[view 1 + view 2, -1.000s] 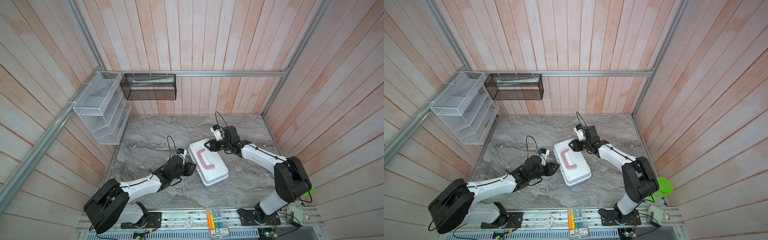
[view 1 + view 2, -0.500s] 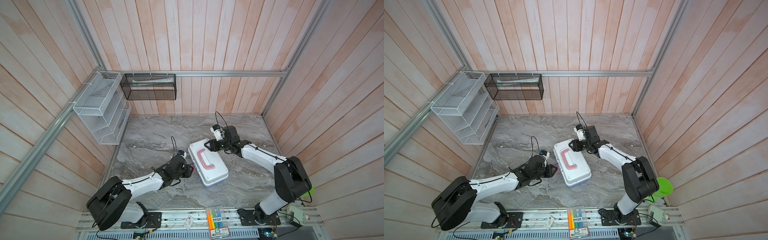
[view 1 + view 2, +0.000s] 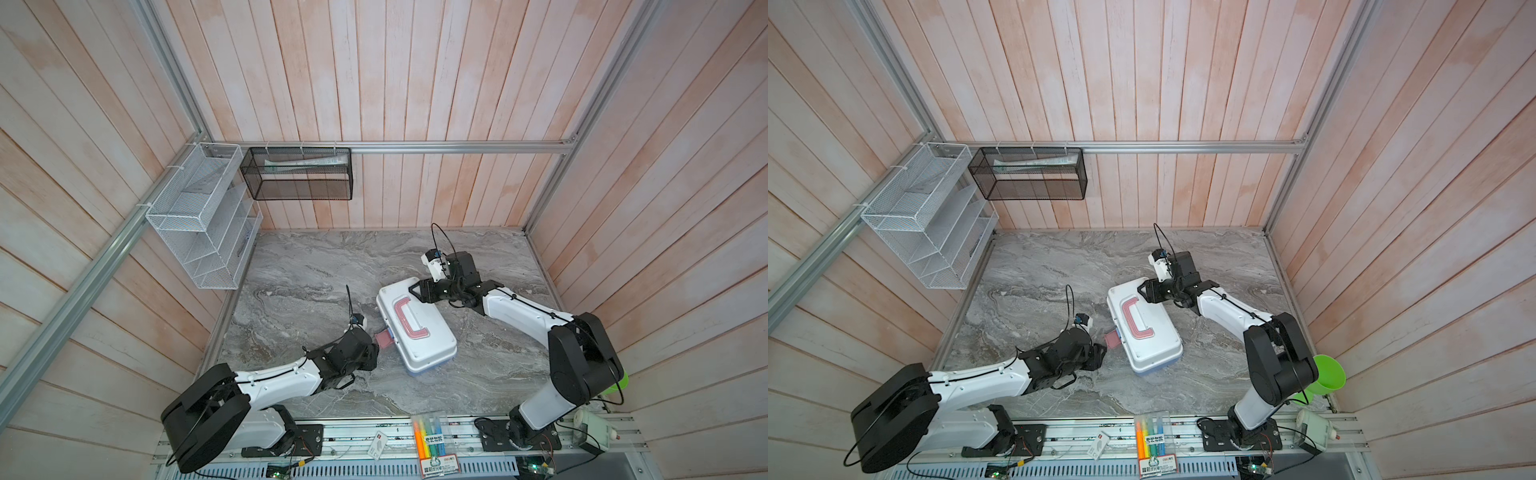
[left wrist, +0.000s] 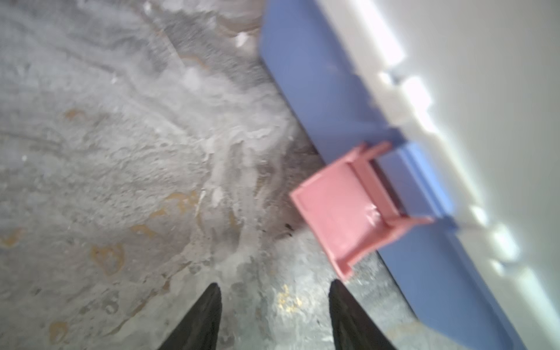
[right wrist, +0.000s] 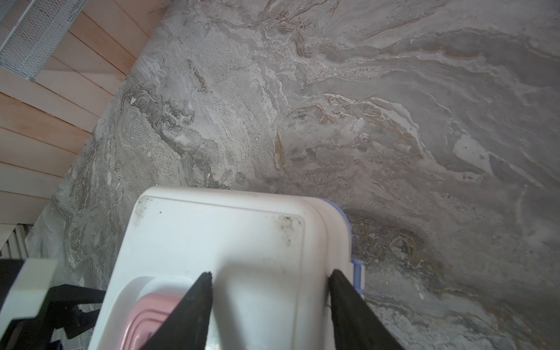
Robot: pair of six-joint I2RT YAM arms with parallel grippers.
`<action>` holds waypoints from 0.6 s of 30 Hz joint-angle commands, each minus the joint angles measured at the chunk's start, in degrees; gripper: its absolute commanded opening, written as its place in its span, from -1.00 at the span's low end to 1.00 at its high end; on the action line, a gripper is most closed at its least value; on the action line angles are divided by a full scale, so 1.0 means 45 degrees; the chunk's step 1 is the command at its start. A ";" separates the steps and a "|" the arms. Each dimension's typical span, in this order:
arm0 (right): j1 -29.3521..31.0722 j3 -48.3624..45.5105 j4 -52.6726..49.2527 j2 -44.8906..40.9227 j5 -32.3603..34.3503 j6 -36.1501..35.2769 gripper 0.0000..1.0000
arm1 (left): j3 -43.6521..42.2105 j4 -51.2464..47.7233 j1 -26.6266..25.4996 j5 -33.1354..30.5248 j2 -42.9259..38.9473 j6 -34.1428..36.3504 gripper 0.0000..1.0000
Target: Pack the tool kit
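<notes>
While the left gripper [image 4: 272, 285] and right gripper [image 5: 269, 272] stand spread, the white-lidded tool kit [image 3: 432, 345] lies closed, pink latch [image 4: 342, 209] unfastened.

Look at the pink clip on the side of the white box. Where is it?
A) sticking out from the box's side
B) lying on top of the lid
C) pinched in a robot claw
A: the pink clip juts out sideways from the box, hinged by its blue base, while the left gripper stands open just short of it, pinching nothing.
</notes>
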 commanded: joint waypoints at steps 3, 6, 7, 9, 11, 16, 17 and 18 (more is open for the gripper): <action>0.0088 -0.0699 -0.2014 0.0412 0.0016 -0.0076 0.17 | -0.0555 0.1338 -0.0361 -0.0754 -0.0636 0.0636 0.44; 0.0101 -0.0732 -0.1941 0.0444 -0.0040 -0.0037 0.17 | -0.0497 0.1142 -0.0404 -0.0614 -0.0437 0.0946 0.45; 0.0102 -0.0734 -0.1917 0.0463 -0.0054 -0.0037 0.17 | -0.0455 0.1146 -0.0428 -0.0478 -0.0358 0.1040 0.45; 0.0090 -0.0710 -0.1902 0.0498 -0.0072 -0.0037 0.17 | -0.0427 0.1336 -0.0504 -0.0343 -0.0164 0.1097 0.47; 0.0094 -0.0743 -0.1859 0.0507 -0.0096 -0.0029 0.17 | -0.0486 0.1911 -0.0615 -0.0165 0.0058 0.1212 0.51; 0.0094 -0.0804 -0.1839 0.0459 -0.0082 -0.0037 0.18 | -0.0271 0.2182 -0.1220 -0.1029 0.0730 0.1147 0.54; 0.0099 -0.0825 -0.1838 0.0439 -0.0072 -0.0037 0.17 | -0.0288 0.2416 -0.1272 -0.1079 0.0873 0.1136 0.54; 0.0099 -0.0856 -0.1819 0.0429 -0.0072 -0.0037 0.17 | -0.0326 0.2676 -0.1292 -0.1054 0.1048 0.1146 0.54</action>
